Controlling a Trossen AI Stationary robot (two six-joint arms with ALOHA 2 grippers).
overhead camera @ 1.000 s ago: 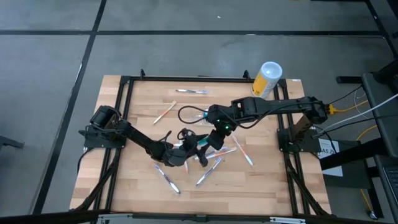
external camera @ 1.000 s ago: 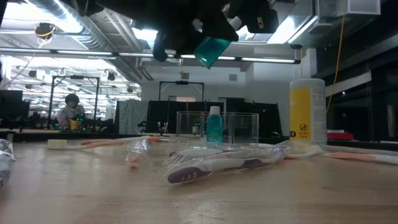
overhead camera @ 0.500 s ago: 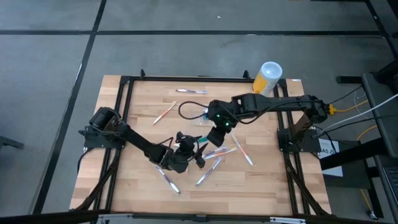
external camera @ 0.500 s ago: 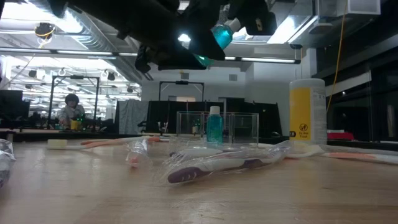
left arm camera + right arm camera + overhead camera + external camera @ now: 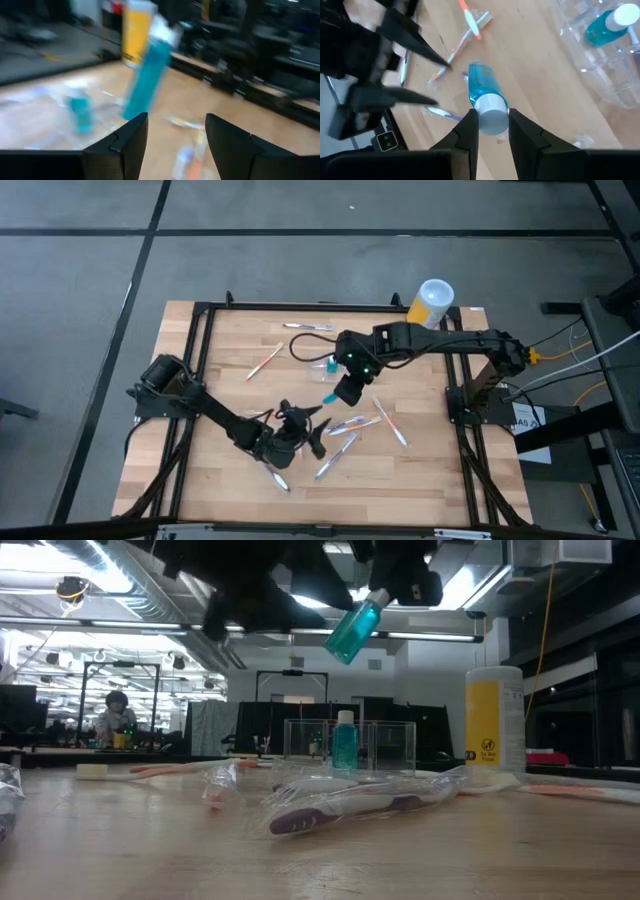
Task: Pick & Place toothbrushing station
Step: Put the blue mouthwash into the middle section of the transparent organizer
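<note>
A teal bottle [image 5: 352, 628] with a white cap hangs high over the table's middle, and my right gripper [image 5: 492, 116] is shut on it. My left gripper [image 5: 175, 137] stands open a little nearer the table's near edge [image 5: 302, 423], with nothing between its fingers; the bottle [image 5: 146, 75] hangs in front of it. The toothbrushing station [image 5: 350, 745], a clear plastic holder, stands on its base beyond the middle [image 5: 322, 365] with a second teal bottle [image 5: 344, 742] upright inside it. My right gripper pinches the bottle's white cap [image 5: 491, 106] between its two fingers [image 5: 468, 131]. The fingers slant down from the table's far right side. The bottle hangs tilted below them, its bottom toward the near left, lifted clear of the table.
A yellow canister with a white lid [image 5: 430, 305] stands at the far right corner. Several toothbrushes lie scattered over the wood [image 5: 265, 362], [image 5: 390, 423], [image 5: 335, 455]; a wrapped one [image 5: 350, 805] lies in front of the station.
My right gripper has carried the bottle toward the table's far edge and the station. My left gripper has drawn back from the bottle toward the near edge. The bottle now hangs tilted in full view, held only by its cap.
</note>
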